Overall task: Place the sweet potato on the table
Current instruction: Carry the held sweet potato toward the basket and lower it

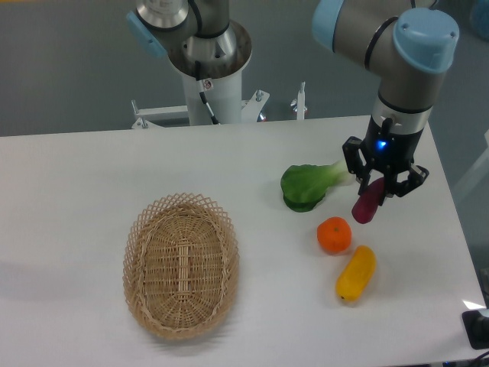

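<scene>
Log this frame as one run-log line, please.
claw: shut on sweet potato | held above table, right of orange | not yet placed

You see a rough woven wicker basket [181, 264] on the smooth matt white table [84, 191], beside a glossy orange [334, 235].
</scene>
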Robot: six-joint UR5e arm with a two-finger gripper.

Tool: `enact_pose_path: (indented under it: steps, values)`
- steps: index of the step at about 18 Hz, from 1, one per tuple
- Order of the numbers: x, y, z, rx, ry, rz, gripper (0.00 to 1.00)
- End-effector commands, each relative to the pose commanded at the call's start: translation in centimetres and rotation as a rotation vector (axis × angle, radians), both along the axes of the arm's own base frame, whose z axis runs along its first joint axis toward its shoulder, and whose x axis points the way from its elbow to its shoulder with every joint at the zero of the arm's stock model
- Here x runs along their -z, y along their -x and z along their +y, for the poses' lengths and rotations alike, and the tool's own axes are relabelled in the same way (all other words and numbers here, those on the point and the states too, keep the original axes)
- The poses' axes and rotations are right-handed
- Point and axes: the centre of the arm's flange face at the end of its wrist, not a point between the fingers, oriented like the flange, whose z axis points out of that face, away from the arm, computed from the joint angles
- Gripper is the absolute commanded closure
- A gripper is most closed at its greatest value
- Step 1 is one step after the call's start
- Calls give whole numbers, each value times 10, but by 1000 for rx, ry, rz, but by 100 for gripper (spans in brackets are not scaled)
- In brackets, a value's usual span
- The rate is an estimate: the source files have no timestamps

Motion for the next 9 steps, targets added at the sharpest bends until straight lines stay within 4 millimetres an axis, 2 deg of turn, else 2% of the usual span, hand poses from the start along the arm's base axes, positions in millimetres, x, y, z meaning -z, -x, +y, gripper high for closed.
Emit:
enact_pose_path:
  steps: [2,4,9]
  values:
    - [5,-9,15,-22,-10,1,87]
    - [9,-21,38,-83,-34,8,87]
    - [51,-47,89,-155,-89,25,87]
